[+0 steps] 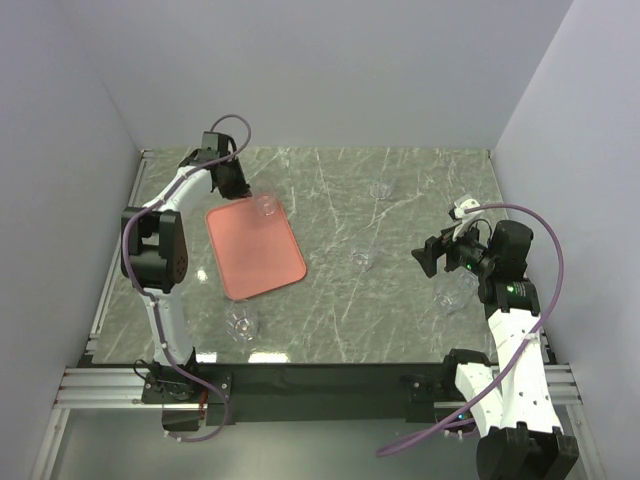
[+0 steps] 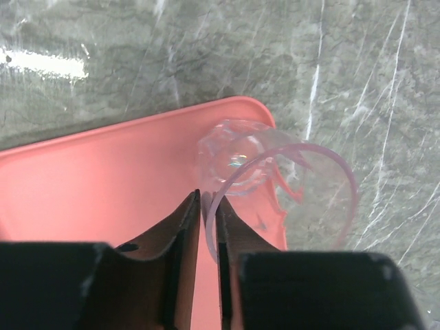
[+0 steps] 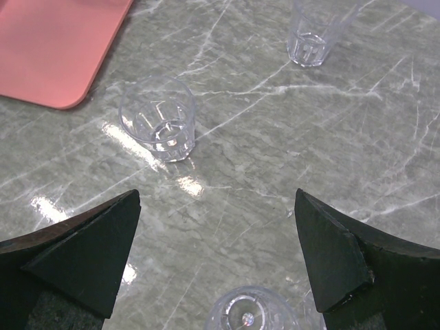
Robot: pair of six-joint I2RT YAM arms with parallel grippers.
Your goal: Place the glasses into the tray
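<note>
The salmon-pink tray [image 1: 250,255] lies left of centre. My left gripper [image 1: 238,188] is shut on the rim of a clear glass [image 1: 266,207] at the tray's far right corner. In the left wrist view the fingers [image 2: 207,203] pinch the glass wall, and the glass [image 2: 237,161] tilts over the tray's corner [image 2: 103,179]. My right gripper [image 1: 425,258] is open and empty above the table at the right. In the right wrist view it [image 3: 217,196] has one glass [image 3: 251,313] just below the gap and two more glasses [image 3: 158,127] [image 3: 313,34] ahead.
Loose glasses [image 1: 455,290] stand on the marble at the far right [image 1: 380,188], centre [image 1: 362,256], front left [image 1: 243,322] and under the right arm. White walls close in the table on three sides. The tray's corner [image 3: 55,48] shows in the right wrist view.
</note>
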